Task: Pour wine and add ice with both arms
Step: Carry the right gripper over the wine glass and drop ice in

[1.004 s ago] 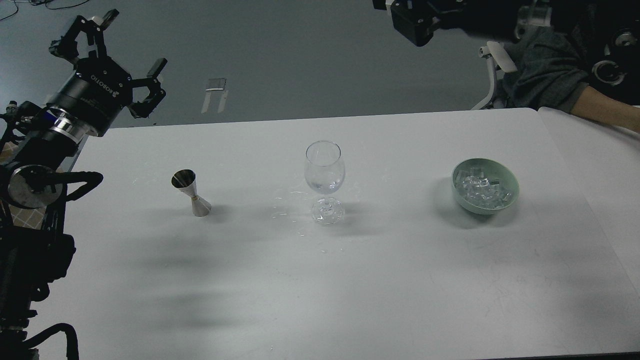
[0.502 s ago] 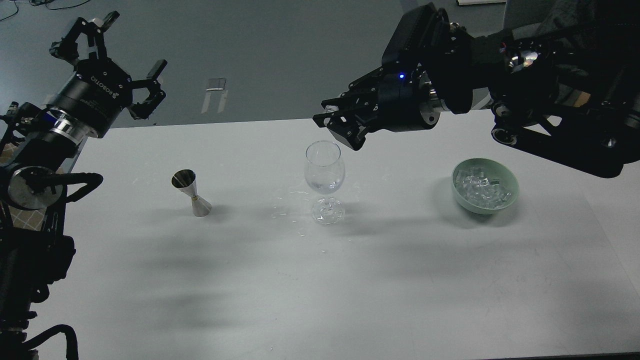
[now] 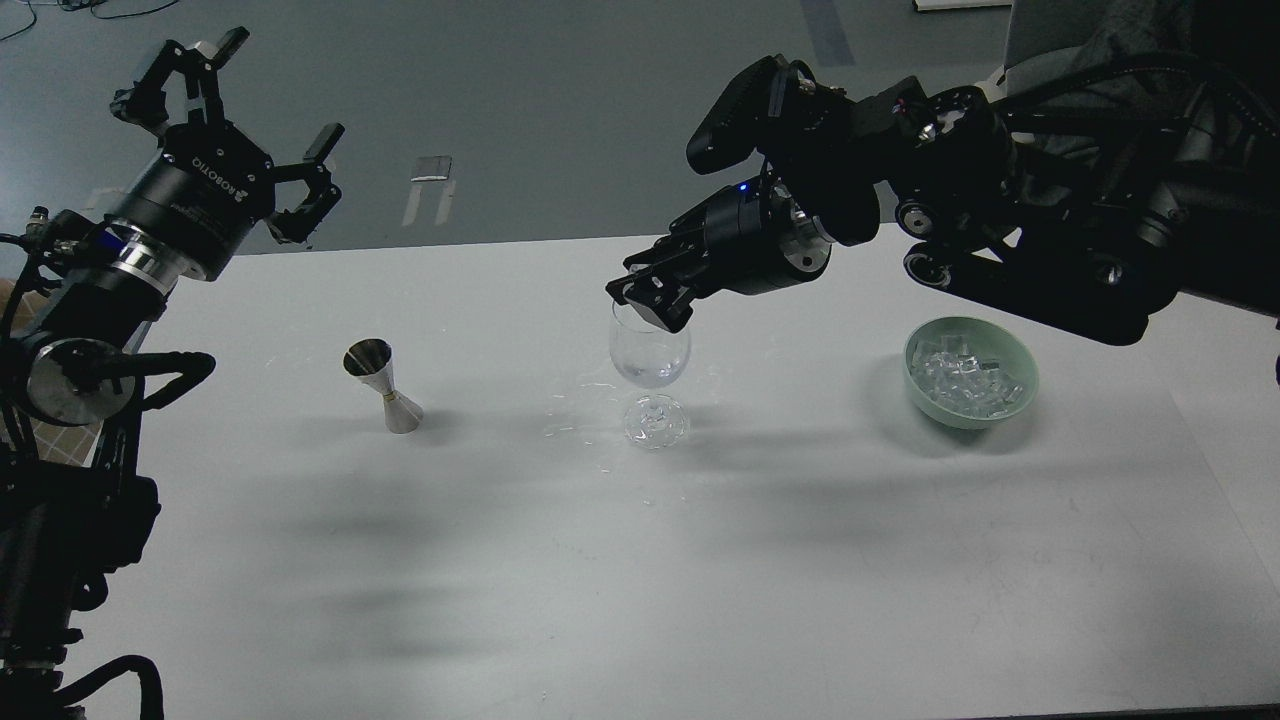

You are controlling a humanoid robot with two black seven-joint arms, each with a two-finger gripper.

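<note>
A clear stemmed glass [image 3: 650,352] stands mid-table with a little clear wine [image 3: 650,373] in the bottom of its bowl. My right gripper [image 3: 648,298] hangs at the glass's rim, fingers pointing down-left; they are dark and bunched, and I cannot see whether they hold anything. The ice [image 3: 965,378] lies heaped in a green bowl [image 3: 916,352] at the right. A steel jigger [image 3: 382,386] stands left of the glass. My left gripper [image 3: 235,125] is open and empty, raised beyond the table's far left corner.
The white table [image 3: 700,580] has small wet splashes [image 3: 580,400] around the glass's foot. My right arm's thick links [image 3: 1040,270] hang just above and behind the ice bowl. A second white table [image 3: 1230,330] adjoins at the right.
My right arm has swung in from the upper right and come down and left, until its gripper is at the glass's rim. The left gripper has shifted slightly right.
</note>
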